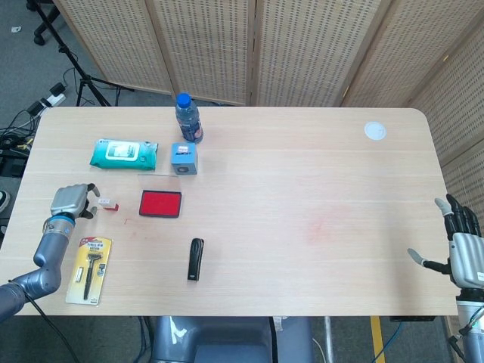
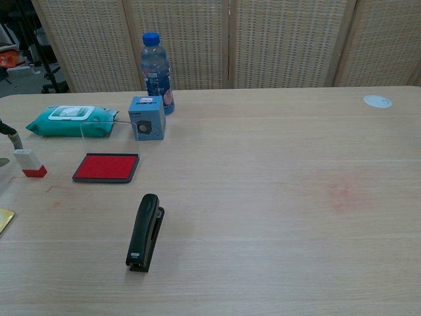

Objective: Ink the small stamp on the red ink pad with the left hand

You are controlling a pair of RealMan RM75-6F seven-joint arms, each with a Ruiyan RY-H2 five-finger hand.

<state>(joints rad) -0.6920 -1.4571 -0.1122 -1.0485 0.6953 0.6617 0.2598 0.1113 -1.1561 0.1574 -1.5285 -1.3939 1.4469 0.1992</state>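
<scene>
The small stamp (image 1: 108,205), white with a red base, is just left of the red ink pad (image 1: 160,203), with a gap between them. My left hand (image 1: 70,202) has let go of it, the fingertips right beside it near the table's left edge. In the chest view the stamp (image 2: 30,164) stands roughly upright, left of the pad (image 2: 106,167), with one dark fingertip (image 2: 8,129) on its upper left; the hand itself is out of frame. The stamp rests on the table. My right hand (image 1: 463,253) hangs off the table's near right corner, fingers spread, holding nothing.
A black stapler (image 1: 196,259) lies in front of the pad. A razor pack (image 1: 91,269) lies below my left hand. Behind the pad are a teal wipes pack (image 1: 124,153), a small blue box (image 1: 184,159) and a water bottle (image 1: 188,119). A white disc (image 1: 374,131) sits far right.
</scene>
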